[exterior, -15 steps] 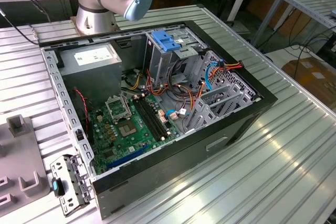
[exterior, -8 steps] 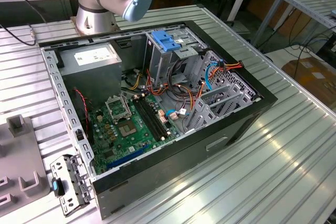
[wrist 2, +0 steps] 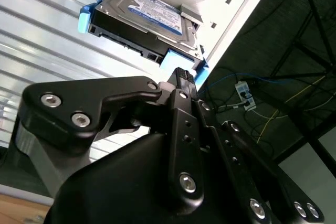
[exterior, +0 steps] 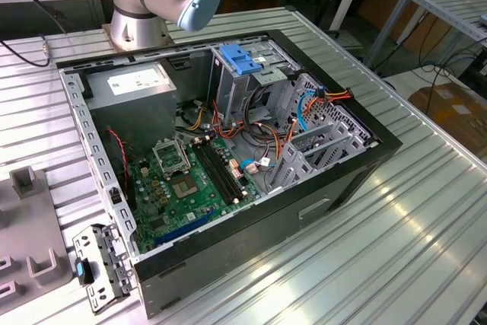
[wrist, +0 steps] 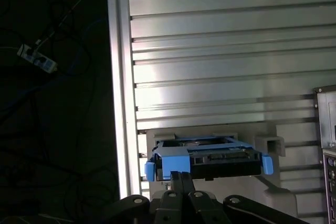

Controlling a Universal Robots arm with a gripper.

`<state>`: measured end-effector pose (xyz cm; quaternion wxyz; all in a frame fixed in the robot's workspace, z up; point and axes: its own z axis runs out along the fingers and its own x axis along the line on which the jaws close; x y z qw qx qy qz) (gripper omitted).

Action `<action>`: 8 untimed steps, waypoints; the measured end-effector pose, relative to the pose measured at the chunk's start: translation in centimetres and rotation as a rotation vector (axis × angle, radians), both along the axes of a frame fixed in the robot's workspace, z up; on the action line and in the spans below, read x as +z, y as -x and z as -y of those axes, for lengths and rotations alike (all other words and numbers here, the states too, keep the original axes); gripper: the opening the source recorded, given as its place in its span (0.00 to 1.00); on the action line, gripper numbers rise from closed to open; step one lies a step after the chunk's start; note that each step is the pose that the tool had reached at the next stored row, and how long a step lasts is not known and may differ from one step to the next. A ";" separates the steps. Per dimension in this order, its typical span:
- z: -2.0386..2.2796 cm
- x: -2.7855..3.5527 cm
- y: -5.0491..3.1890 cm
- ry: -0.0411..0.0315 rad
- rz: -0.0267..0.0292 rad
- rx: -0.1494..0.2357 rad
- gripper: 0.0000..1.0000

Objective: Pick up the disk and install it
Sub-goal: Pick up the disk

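The disk (wrist 2: 144, 17) is a grey metal slab with a blue label, framed by a bright blue carrier. It rests in a pale grey holder (wrist: 268, 142) on the ribbed metal table, close to the table's edge (wrist: 119, 77). In the first wrist view the disk (wrist: 210, 160) shows end-on. My gripper (wrist 2: 182, 73) hangs just short of the carrier's blue end piece in both wrist views. Its black fingers (wrist: 181, 178) are shut together with nothing between them.
The open computer case (exterior: 365, 180) stands on the table, with a green motherboard (exterior: 186, 180), loose cables and a tall drive bay topped by a blue latch (exterior: 240, 58). A grey fixture (exterior: 30, 218) lies at the exterior view's left. Past the table edge, a power strip (wrist: 37, 59) lies on the floor.
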<state>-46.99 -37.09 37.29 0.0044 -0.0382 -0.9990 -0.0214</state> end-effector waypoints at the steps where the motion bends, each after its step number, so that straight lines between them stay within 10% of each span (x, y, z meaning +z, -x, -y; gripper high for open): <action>1: 0.00 0.00 0.01 0.0000 0.0000 0.000 0.11; 8: 0.00 0.01 0.04 0.0000 -0.0001 0.006 0.11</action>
